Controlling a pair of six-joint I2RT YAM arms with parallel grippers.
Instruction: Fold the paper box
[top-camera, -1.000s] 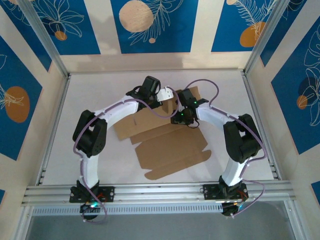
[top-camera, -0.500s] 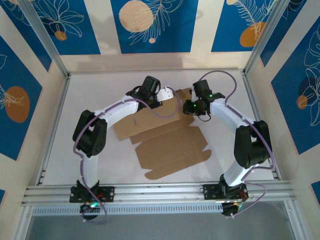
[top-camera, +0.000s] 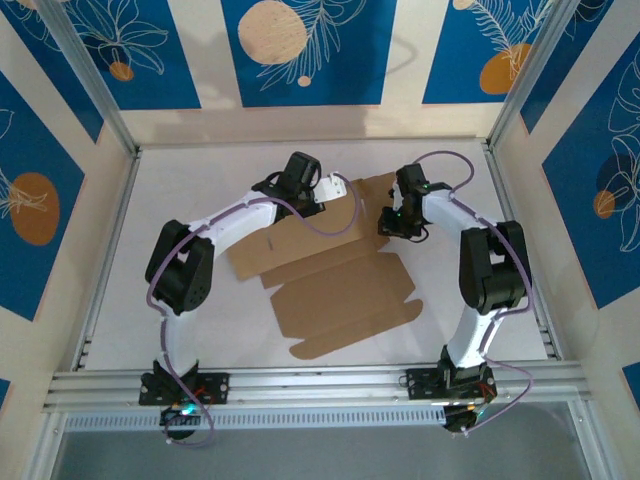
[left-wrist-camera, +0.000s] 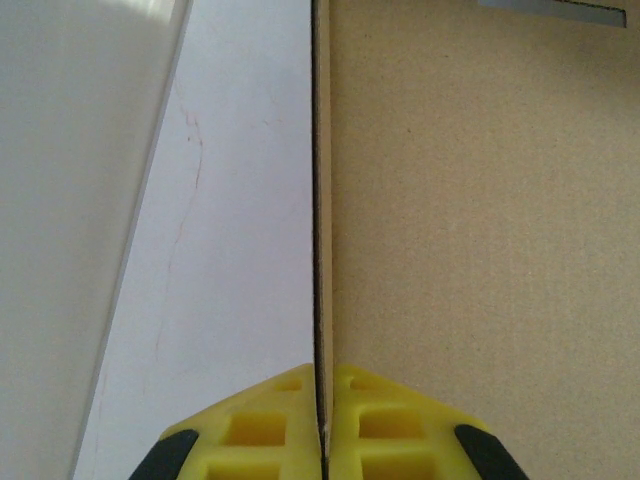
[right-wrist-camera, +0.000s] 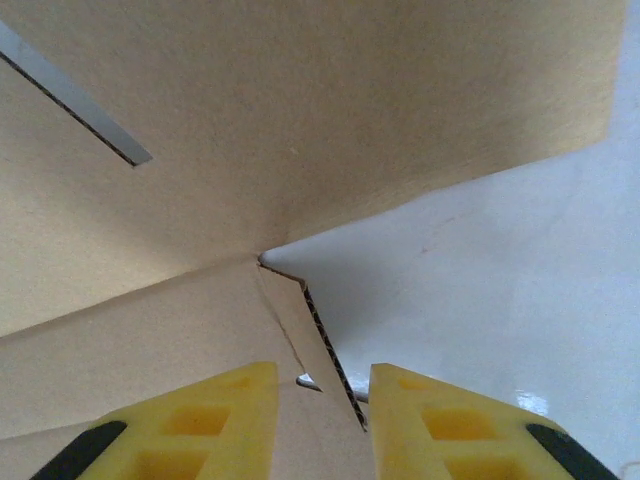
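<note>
Brown kraft paper box (top-camera: 340, 290), not yet folded into shape, lies as a flat die-cut sheet across the middle of the white surface (top-camera: 200, 170). Its rounded tabs point toward the near edge and its far part reaches toward the far edge.

From above, we see both arms curving inward over that far part. The left hand (top-camera: 342, 190) sits at the sheet's far end, and the right hand (top-camera: 390, 222) is just beside it, toward the right edge.

In the left wrist view, the left hand (left-wrist-camera: 322, 425) is closed, with its yellow fingers (left-wrist-camera: 260, 420) pressed together on a thin edge of the paper box (left-wrist-camera: 480, 250). The card runs straight away from the fingers, with bare surface to its left.

In the right wrist view, the right hand (right-wrist-camera: 322, 400) is partly open. A corrugated flap edge of the paper box (right-wrist-camera: 300, 120) stands in the gap between its yellow fingers (right-wrist-camera: 200, 420), and we cannot tell whether either finger touches it. A larger panel rises behind, with a narrow slot cut in it.
</note>
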